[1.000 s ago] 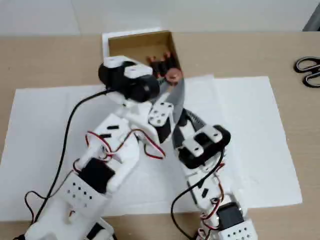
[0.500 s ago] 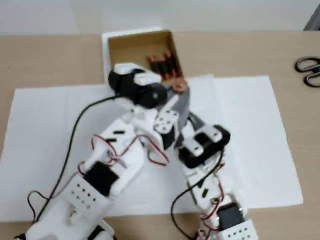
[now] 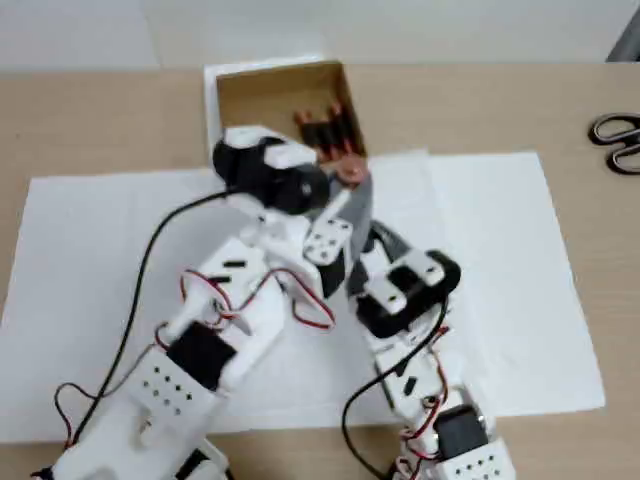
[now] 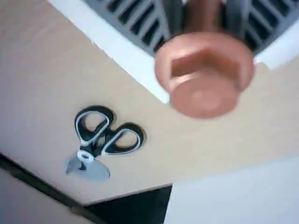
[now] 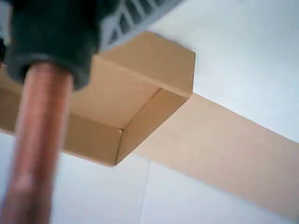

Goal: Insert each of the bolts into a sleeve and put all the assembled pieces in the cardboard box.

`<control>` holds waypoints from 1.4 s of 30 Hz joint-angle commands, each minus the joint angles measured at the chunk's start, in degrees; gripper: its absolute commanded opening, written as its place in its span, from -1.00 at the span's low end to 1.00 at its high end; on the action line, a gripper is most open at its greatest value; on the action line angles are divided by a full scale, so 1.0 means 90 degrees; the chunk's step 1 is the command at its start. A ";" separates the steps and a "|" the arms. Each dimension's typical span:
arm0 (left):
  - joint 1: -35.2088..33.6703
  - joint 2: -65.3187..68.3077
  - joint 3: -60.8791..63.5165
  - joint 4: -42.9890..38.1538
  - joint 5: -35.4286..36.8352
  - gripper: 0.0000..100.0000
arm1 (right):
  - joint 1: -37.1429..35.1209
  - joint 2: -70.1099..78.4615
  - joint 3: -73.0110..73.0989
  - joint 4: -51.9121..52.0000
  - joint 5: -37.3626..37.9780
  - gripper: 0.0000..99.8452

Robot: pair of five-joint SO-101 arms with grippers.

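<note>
In the left wrist view my left gripper (image 4: 202,11) is shut on a copper bolt (image 4: 203,74), whose wide head faces the camera between grey fingers (image 4: 131,18). My right gripper (image 5: 70,18) is shut on a black sleeve (image 5: 46,42), and the bolt's copper shaft (image 5: 37,140) sticks out of it. From above, the bolt head (image 3: 350,172) hangs just off the near right corner of the cardboard box (image 3: 250,95), where both arms meet. Several assembled black-and-copper pieces (image 3: 330,130) lie along the box's right wall.
A large white paper sheet (image 3: 500,250) covers the middle of the wooden table. Black scissors (image 3: 620,140) lie at the far right edge; they also appear in the left wrist view as scissors (image 4: 103,140). Loose cables run along both arms.
The left gripper and the bolt head have moved a little toward the front, away from the box interior, then settled just off its corner. The left arm's wrist shifted right.
</note>
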 commanded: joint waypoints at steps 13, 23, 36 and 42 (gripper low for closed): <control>0.0400 -0.0166 0.1148 -0.0518 -0.0020 -0.89 | 0.0005 -0.0063 -0.0205 -0.0151 0.0049 -0.99; 0.0322 -0.0176 0.0669 -0.0352 -0.0029 -0.78 | 0.0005 -0.0063 -0.0205 -0.0151 0.0059 -0.99; 0.0215 -0.0156 0.1079 -0.0313 -0.0400 -0.69 | -0.0005 -0.0063 -0.0205 -0.0151 0.0059 -0.99; -0.0410 0.0020 0.1099 -0.0449 -0.0449 -0.69 | -0.0005 -0.0063 -0.0215 -0.0151 0.0059 -0.99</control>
